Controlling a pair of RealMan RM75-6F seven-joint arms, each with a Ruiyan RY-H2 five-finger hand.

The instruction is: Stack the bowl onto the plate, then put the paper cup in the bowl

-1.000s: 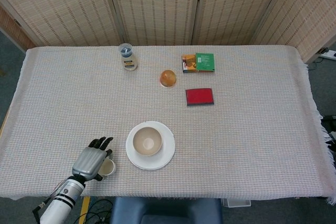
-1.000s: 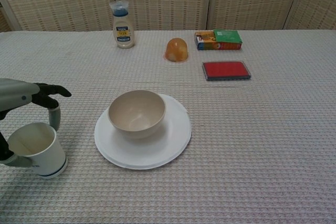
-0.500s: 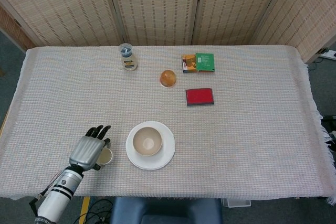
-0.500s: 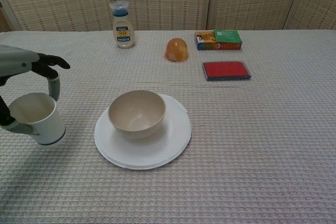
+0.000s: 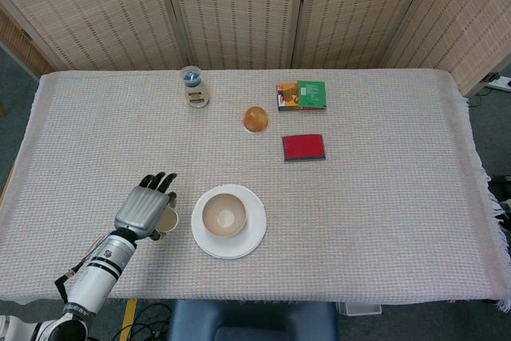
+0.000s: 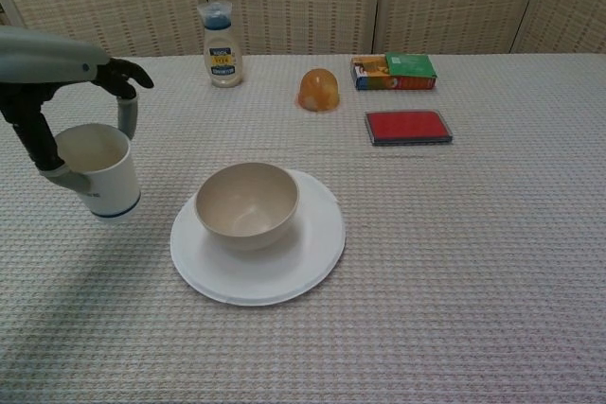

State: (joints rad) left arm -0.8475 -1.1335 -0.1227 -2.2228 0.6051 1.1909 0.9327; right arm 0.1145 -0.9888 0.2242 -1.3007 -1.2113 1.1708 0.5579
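Observation:
A beige bowl point(image 5: 224, 215) point(image 6: 247, 204) sits on the white plate point(image 5: 252, 236) point(image 6: 312, 253) near the table's front middle. My left hand point(image 5: 145, 208) point(image 6: 71, 82) grips a white paper cup point(image 5: 168, 220) point(image 6: 99, 170) from above and behind, upright and lifted above the cloth, just left of the plate. The cup's mouth faces up and is empty. My right hand shows in neither view.
At the back stand a small bottle point(image 5: 193, 87) point(image 6: 221, 44), an orange dome-shaped object point(image 5: 255, 119) point(image 6: 319, 90), a green and orange box point(image 5: 302, 95) point(image 6: 394, 72) and a flat red case point(image 5: 303, 147) point(image 6: 408, 127). Woven screens close off the far edge.
My left hand has lifted the paper cup off the cloth and carried it up and to the right, closer to the plate. Bowl and plate have not moved.

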